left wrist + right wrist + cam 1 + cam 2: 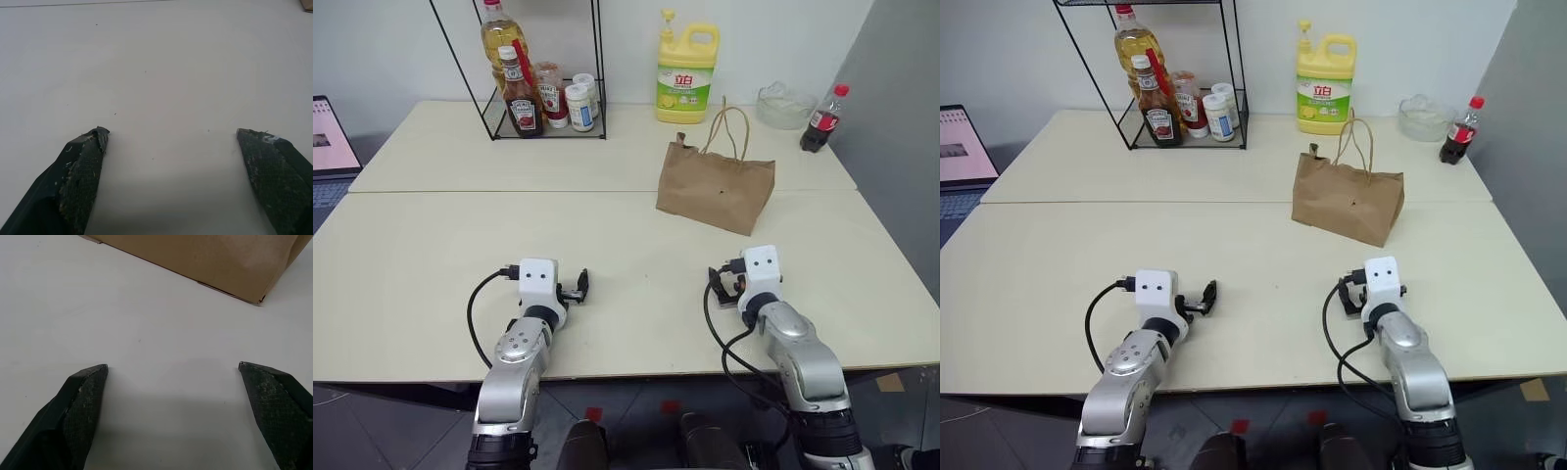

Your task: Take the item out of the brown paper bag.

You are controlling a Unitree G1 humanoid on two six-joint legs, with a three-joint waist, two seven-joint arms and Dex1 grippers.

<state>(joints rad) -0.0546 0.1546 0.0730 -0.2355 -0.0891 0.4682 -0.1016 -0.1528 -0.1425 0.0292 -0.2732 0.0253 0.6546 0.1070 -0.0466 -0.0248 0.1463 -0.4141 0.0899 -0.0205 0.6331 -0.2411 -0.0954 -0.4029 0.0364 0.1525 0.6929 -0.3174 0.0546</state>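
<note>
1. We see the brown paper bag (715, 191) standing on the table (431, 245), right of the middle and nearer the far edge than the near one, with its two cord handles rising from its top
2. We cannot see the item; the bag's mouth does not show what is inside
3. Our left gripper (171, 142) hangs over bare table near the near edge, left of centre, its fingers (80, 171) spread wide with nothing between them
4. Our right gripper (171, 374) sits near the near edge, right of centre, its fingers (78, 401) also spread wide and empty, pointing toward the bag's lower edge, which lies ahead and apart from it
5. Along the far edge we see a yellow detergent jug (686, 72) just behind the bag, a wire rack (543, 69) of bottles and jars toward the far left, and a red-capped cola bottle (822, 119) beside a clear bowl (783, 106) at the far right corner
</note>
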